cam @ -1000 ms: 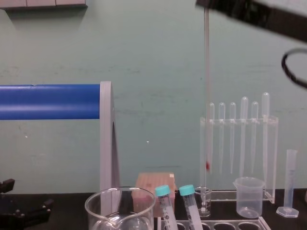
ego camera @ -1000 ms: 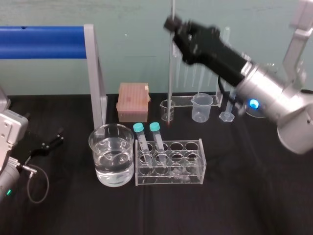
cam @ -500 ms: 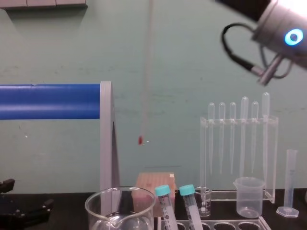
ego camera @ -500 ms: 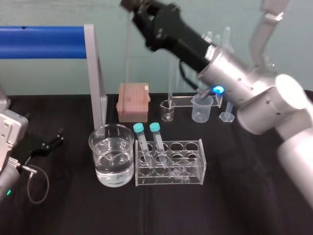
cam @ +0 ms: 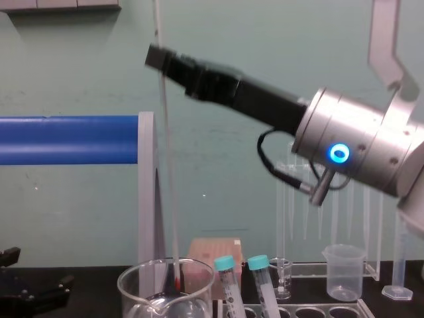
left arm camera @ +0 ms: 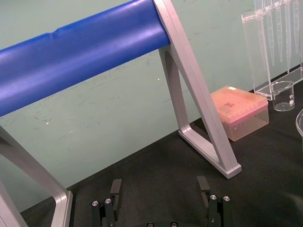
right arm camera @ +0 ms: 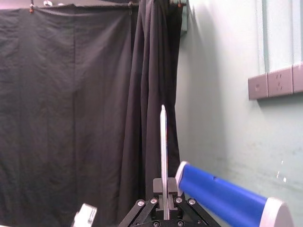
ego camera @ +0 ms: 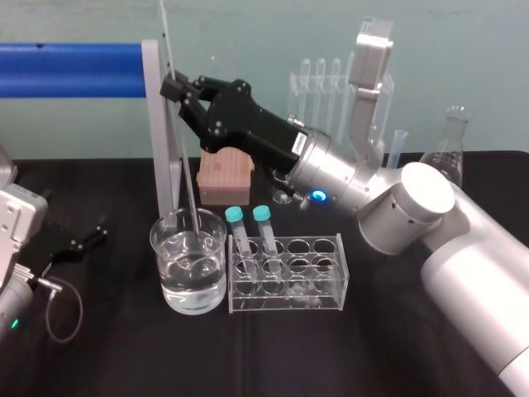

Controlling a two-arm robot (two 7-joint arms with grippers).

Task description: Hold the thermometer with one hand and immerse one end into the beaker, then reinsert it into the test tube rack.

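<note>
My right gripper (ego camera: 176,88) is shut on the thermometer (ego camera: 183,157), a long thin glass rod held nearly upright. The rod's lower end is inside the wide glass beaker (ego camera: 163,269), which holds clear liquid. In the chest view the reddish bulb (cam: 177,284) sits below the beaker's rim (cam: 132,281), with the gripper (cam: 156,57) high on the thermometer (cam: 167,165). The right wrist view shows the rod (right arm camera: 163,151) rising from between the closed fingers (right arm camera: 158,185). The test tube rack (ego camera: 332,285) stands right beside the beaker. My left gripper (left arm camera: 159,185) rests open at the table's left.
Two teal-capped tubes (ego camera: 235,218) stand in the rack's left end. A pink tip box (ego camera: 225,170) and a blue bar on a grey frame (ego camera: 161,141) stand behind the beaker. A pipette stand (cam: 331,199), a plastic beaker (cam: 343,271) and a measuring cylinder (cam: 401,255) are at the back right.
My right arm has swung left with the thermometer, from above the small beaker at the back to over the large beaker, and lowered its tip into it.
</note>
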